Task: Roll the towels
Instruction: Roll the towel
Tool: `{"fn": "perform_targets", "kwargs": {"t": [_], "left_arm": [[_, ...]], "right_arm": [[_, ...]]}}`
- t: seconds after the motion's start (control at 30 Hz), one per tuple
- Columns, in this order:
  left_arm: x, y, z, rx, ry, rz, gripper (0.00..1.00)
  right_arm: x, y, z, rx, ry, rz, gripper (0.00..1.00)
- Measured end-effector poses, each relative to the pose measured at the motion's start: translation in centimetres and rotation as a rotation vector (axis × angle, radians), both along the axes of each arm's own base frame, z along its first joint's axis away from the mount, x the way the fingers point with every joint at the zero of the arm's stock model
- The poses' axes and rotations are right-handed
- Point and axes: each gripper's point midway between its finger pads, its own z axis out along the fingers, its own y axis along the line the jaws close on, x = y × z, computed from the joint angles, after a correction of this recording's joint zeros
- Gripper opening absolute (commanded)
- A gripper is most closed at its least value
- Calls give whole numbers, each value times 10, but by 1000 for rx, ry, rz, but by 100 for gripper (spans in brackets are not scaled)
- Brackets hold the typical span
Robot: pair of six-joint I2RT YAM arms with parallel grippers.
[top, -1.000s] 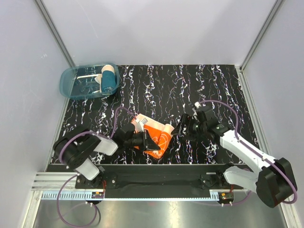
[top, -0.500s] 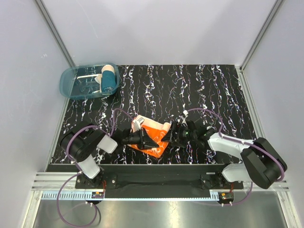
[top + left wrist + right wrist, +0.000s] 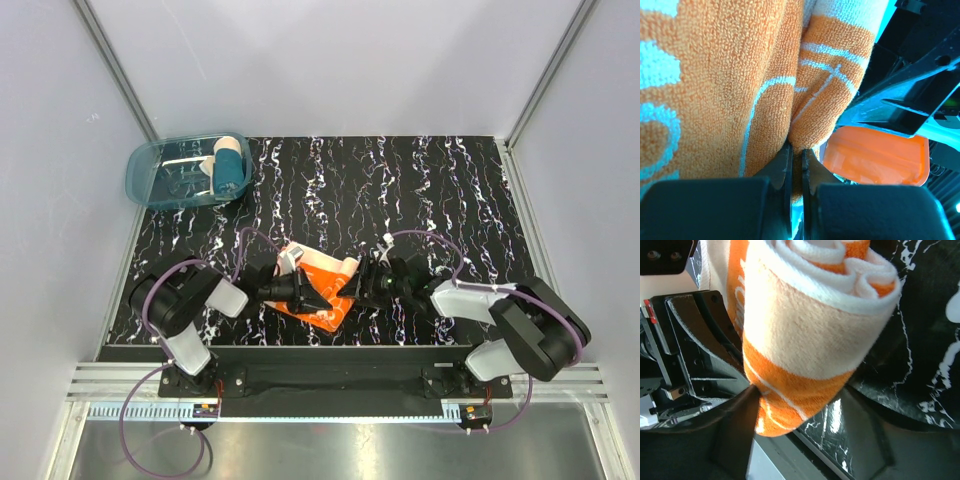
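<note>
The orange towel [image 3: 325, 285] lies only partly rolled near the table's front middle, cream band and white lines showing [image 3: 810, 340]. My left gripper [image 3: 312, 297] is at its left side, shut on a fold of the orange cloth [image 3: 740, 75], with the jaws nearly touching [image 3: 796, 150]. My right gripper [image 3: 352, 285] is at the roll's right end, open, with the roll between its fingers [image 3: 807, 395]. Its left finger touches the cloth and its right finger stands a little apart. The teal towel [image 3: 228, 170] sits rolled in the tub.
A translucent blue tub [image 3: 150, 175] stands at the back left corner of the black marbled table [image 3: 420, 180]. Grey walls close in the table on three sides. The arm bases and a metal rail run along the near edge.
My right arm has swung left to the orange roll, and its jaws have narrowed around the roll's end. The left gripper has kept its grip on the cloth.
</note>
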Motion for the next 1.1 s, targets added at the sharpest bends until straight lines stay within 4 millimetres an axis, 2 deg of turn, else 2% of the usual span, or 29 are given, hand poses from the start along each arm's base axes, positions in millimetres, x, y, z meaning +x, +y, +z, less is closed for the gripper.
{"fn": "perform_targets", "kwargs": {"t": [0.1, 0.17, 0.27, 0.4, 0.57, 0.83, 0.97, 1.1], "left_arm": [[0, 0, -1, 5, 4, -5, 6], [0, 0, -2, 10, 8, -6, 11], [2, 0, -4, 27, 4, -15, 18], [4, 3, -3, 87, -35, -30, 34], [13, 12, 5, 208, -145, -31, 44], [19, 24, 23, 431, -357, -50, 48], [15, 19, 39, 522, -494, -76, 51], [2, 6, 53, 595, -655, -127, 52]], "right_arm": [[1, 4, -4, 4, 2, 3, 56], [1, 6, -5, 8, 2, 4, 42], [1, 8, -5, 11, 3, 2, 35], [2, 7, -5, -7, 13, -2, 31], [4, 7, -4, -57, 36, 3, 29], [-1, 4, -2, -153, 79, 34, 27], [-5, 5, 2, -204, 93, 49, 27], [-7, 5, 6, -251, 108, 61, 27]]}}
